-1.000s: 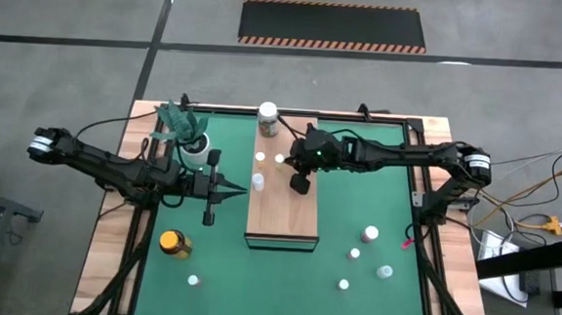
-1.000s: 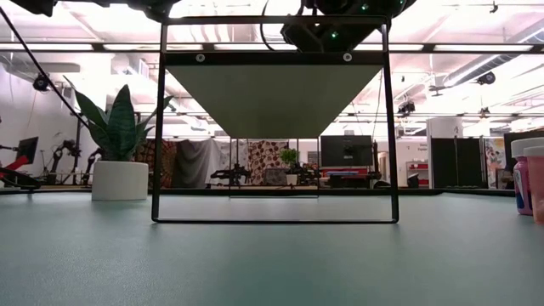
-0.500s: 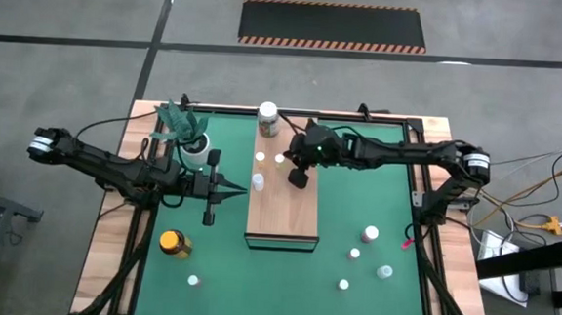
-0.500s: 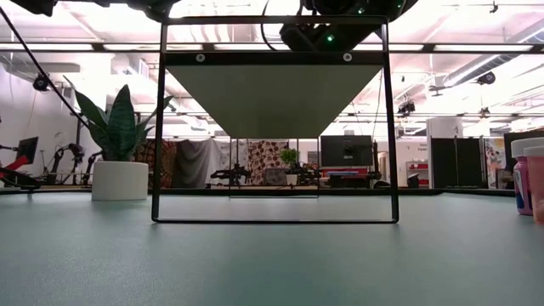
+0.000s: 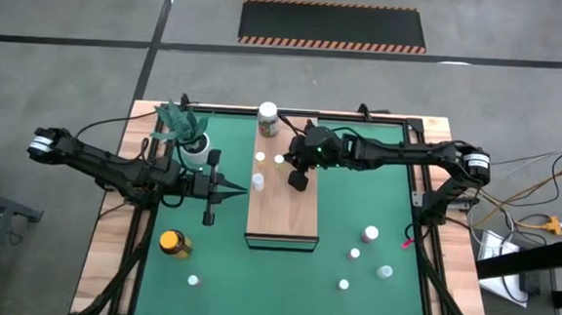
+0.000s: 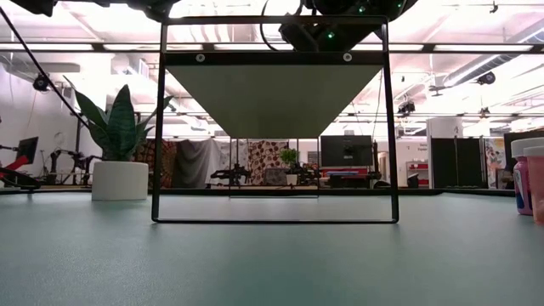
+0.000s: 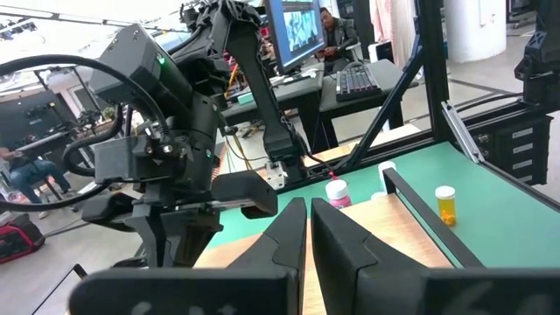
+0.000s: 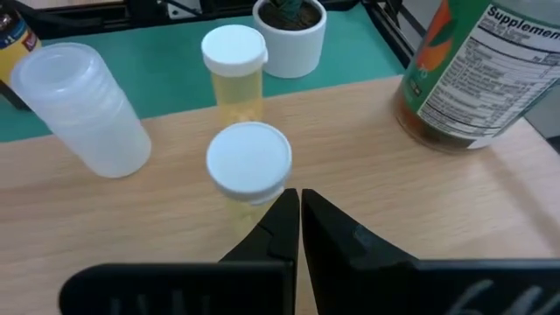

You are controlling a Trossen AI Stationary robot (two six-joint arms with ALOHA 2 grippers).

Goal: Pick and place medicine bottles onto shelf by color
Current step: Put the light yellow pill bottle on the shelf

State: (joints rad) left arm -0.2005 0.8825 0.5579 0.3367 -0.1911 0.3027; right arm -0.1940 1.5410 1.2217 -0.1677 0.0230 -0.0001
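The shelf point(image 5: 283, 202) is a long wooden board standing on the green mat. On its far half stand a white-lidded jar point(image 5: 268, 119), two small white-capped bottles point(image 8: 249, 162) point(image 8: 234, 66) and a clear bottle point(image 8: 79, 109). My right gripper point(image 8: 297, 203) hovers shut over the shelf point(image 8: 367, 175), its tips just short of the nearer white-capped bottle and holding nothing. My left gripper point(image 5: 230, 187) waits shut and level, left of the shelf. An amber yellow-lidded jar point(image 5: 174, 243) stands on the mat at the near left.
A potted green plant point(image 5: 192, 144) stands at the far left of the mat. Several small loose bottles lie on the mat right of the shelf, among them a white-capped pink one point(image 5: 370, 233), and one more point(image 5: 193, 280) at the near left. People sit at desks beyond the table.
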